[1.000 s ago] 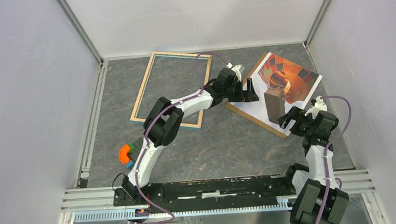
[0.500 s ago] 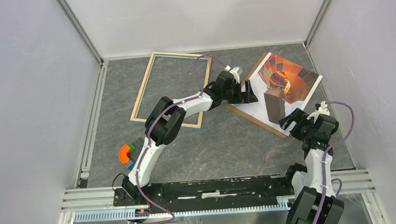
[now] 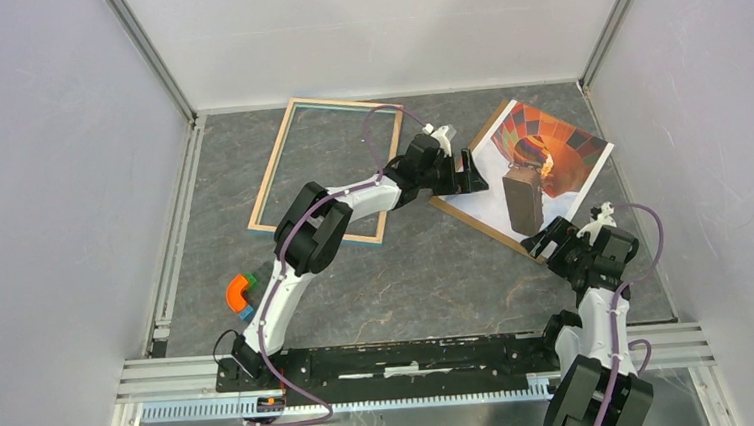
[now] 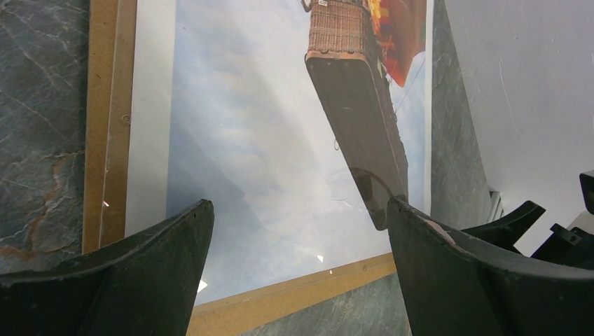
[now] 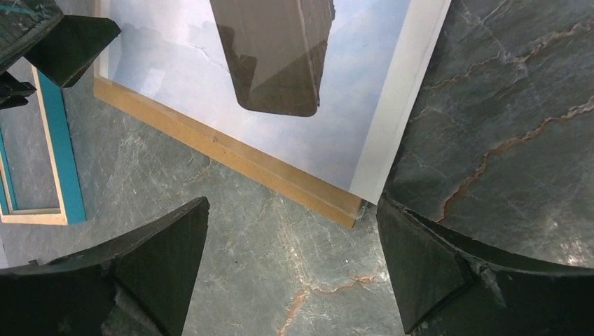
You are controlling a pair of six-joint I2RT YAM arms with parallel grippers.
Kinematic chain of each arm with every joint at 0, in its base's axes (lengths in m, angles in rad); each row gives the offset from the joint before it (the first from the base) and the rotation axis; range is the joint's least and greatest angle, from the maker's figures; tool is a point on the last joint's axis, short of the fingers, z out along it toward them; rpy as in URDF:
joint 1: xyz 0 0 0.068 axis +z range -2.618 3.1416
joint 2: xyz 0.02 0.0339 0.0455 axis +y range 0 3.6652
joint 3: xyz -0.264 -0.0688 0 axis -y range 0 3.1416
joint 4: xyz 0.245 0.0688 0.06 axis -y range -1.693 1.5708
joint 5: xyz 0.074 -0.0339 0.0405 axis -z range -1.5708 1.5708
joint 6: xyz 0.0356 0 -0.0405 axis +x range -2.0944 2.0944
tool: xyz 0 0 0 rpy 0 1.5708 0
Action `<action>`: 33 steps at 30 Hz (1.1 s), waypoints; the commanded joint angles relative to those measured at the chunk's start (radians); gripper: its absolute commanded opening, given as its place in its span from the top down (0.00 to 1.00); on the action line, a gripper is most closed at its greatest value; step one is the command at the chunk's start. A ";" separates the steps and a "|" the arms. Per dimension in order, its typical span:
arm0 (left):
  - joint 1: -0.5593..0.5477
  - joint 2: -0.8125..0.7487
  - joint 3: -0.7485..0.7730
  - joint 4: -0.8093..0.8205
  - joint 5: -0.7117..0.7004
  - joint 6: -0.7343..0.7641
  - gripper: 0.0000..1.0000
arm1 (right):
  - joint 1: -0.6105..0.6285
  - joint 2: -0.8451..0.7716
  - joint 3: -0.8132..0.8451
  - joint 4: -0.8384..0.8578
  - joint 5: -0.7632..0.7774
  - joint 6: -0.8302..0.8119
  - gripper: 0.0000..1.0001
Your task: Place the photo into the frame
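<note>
Task at an early stage: nothing is placed yet. The photo (image 3: 549,151) lies face up on a brown backing board (image 5: 231,154) on the desk (image 3: 407,271), directly in front of and partly under both hands. The frame (image 3: 328,171) lies flat and unfilled, behind and to the outer side of the left hand (image 3: 471,174), well apart from the photo. The left hand hovers over the photo's near-left edge, jaws spread wide, holding nothing. The right hand (image 3: 553,244) sits at the near corner of board and print, equally wide, also holding nothing. Picking up, carrying and seating the print all remain. The print shows an orange-red balloon on pale sky with a white margin. A dark brown oblong (image 3: 523,203) crosses its middle; whether printed or lying there is unclear.
</note>
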 commanded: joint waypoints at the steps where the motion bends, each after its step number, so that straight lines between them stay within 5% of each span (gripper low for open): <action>1: 0.004 -0.010 -0.024 -0.022 -0.001 -0.027 0.00 | -0.005 0.028 -0.042 0.019 -0.042 -0.007 0.05; 33: 0.004 -0.005 -0.019 -0.018 0.004 -0.027 0.00 | -0.005 -0.151 -0.081 0.152 -0.053 0.249 0.06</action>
